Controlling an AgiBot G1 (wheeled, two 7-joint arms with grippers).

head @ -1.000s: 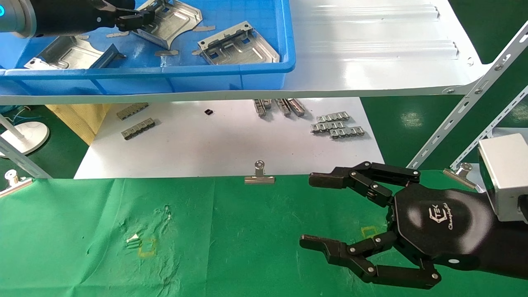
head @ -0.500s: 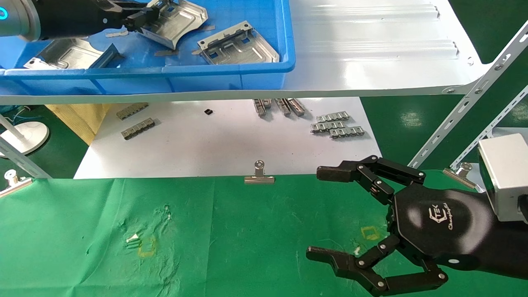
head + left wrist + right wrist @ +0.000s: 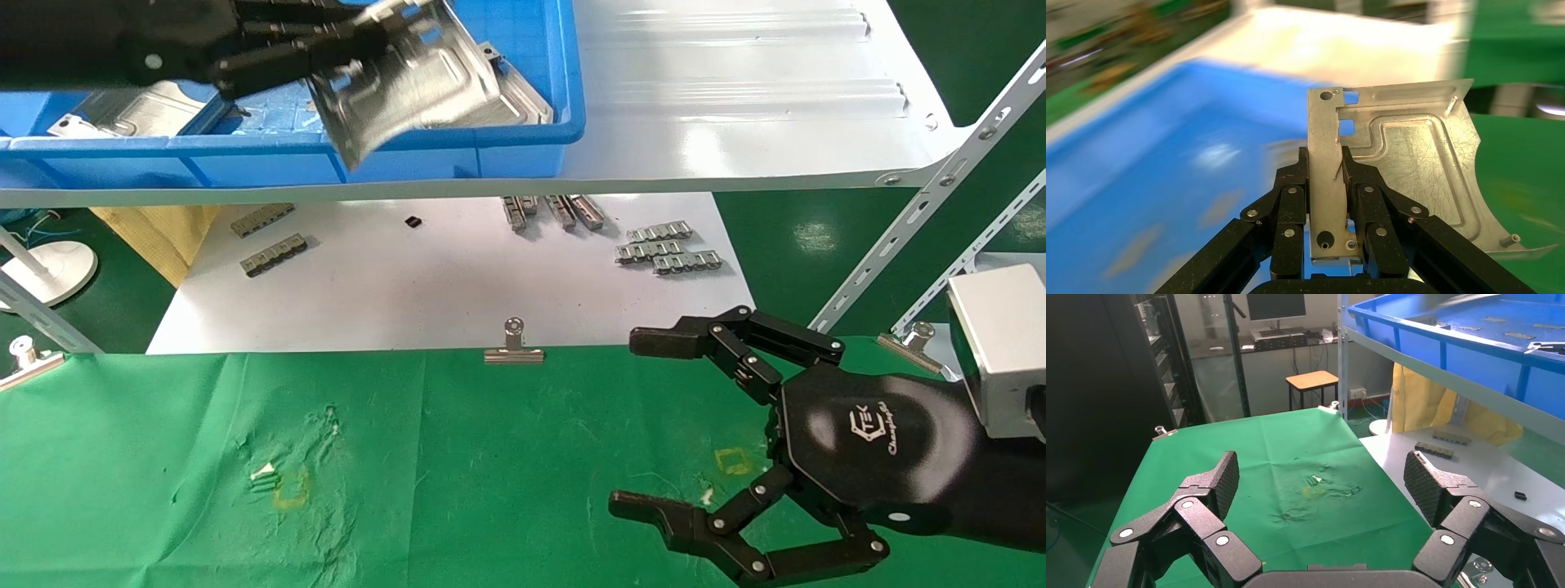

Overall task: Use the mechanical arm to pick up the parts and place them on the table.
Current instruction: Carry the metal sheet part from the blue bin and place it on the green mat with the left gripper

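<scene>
Gripping one silver part [image 3: 417, 82] by its folded edge, the left gripper [image 3: 327, 49] hung above the blue bin [image 3: 458, 155] on the glossy white shelf [image 3: 735, 106], at the shelf's left end. The left wrist view showed both black fingers [image 3: 1291, 202] pressed against either face of that upright flange, with the embossed plate [image 3: 1413, 165] fanning out to one side, clear of the bin floor. Seen from the head camera, the plate tilted down over the bin's front wall. Another part [image 3: 131, 110] lay flat on the bin floor near the bin's left end, and a third [image 3: 515, 90] was partly hidden behind the lifted one.

Below the shelf, the white tabletop [image 3: 449, 286] carried small grey link strips [image 3: 274, 253] near its left edge and more strips [image 3: 670, 249] toward its right edge. A silver binder clip [image 3: 513, 347] sat at the back edge of the green-cloth table [image 3: 490, 457], about the middle, and faint yellow square marks [image 3: 290, 490] showed on the cloth.

Over the table's right end the right gripper [image 3: 645, 425] hovered, its fingers spread wide and holding nothing. Its wrist view showed the two ribbed pads [image 3: 1223, 478] well apart above the cloth.
</scene>
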